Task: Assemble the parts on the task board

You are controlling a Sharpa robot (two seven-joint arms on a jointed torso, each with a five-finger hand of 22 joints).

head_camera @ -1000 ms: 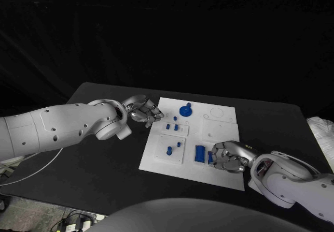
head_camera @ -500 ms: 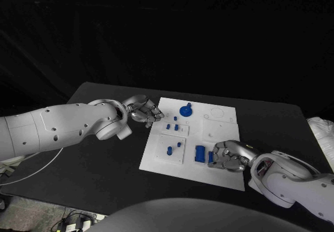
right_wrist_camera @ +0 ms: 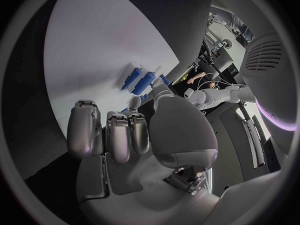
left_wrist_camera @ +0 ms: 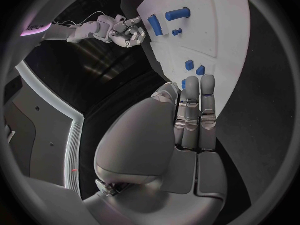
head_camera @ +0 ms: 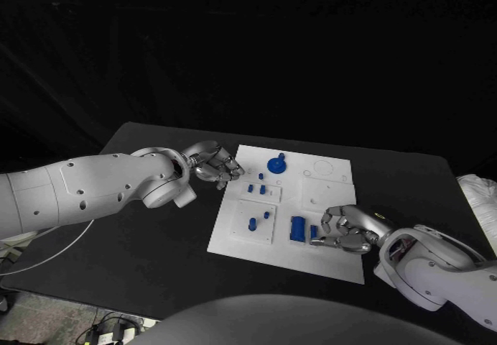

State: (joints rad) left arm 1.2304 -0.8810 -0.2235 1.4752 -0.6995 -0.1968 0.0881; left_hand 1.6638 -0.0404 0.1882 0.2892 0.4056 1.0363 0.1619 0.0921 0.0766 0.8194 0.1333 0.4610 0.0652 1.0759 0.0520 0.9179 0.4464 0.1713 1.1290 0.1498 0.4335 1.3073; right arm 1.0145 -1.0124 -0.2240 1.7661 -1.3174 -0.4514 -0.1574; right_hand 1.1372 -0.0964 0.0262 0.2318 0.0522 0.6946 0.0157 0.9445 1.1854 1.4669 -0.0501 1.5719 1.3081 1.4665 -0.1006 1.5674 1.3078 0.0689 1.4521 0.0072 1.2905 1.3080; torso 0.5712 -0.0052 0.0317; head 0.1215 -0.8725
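The white task board (head_camera: 330, 192) lies in the middle of the black table. On it stand a round blue knob (head_camera: 276, 164), two small pegs (head_camera: 256, 189), three more small pieces (head_camera: 259, 220), a rectangular blue block (head_camera: 297, 228) and a narrow blue strip (head_camera: 313, 232). My left hand (head_camera: 212, 164) hovers at the board's far left edge with its fingers curled in and nothing in them. My right hand (head_camera: 347, 230) hovers over the board's near right part, just right of the narrow strip, fingers curled under the thumb (right_wrist_camera: 181, 130). The blue blocks (right_wrist_camera: 140, 80) lie just beyond its fingertips.
Black tabletop (head_camera: 145, 237) surrounds the board, with free room on the left and front. A white crumpled object (head_camera: 478, 194) lies at the table's right edge. The board's near right corner (head_camera: 347, 273) is bare.
My right hand has risen a little, still beside the narrow blue strip. The left hand and the parts have stayed put.
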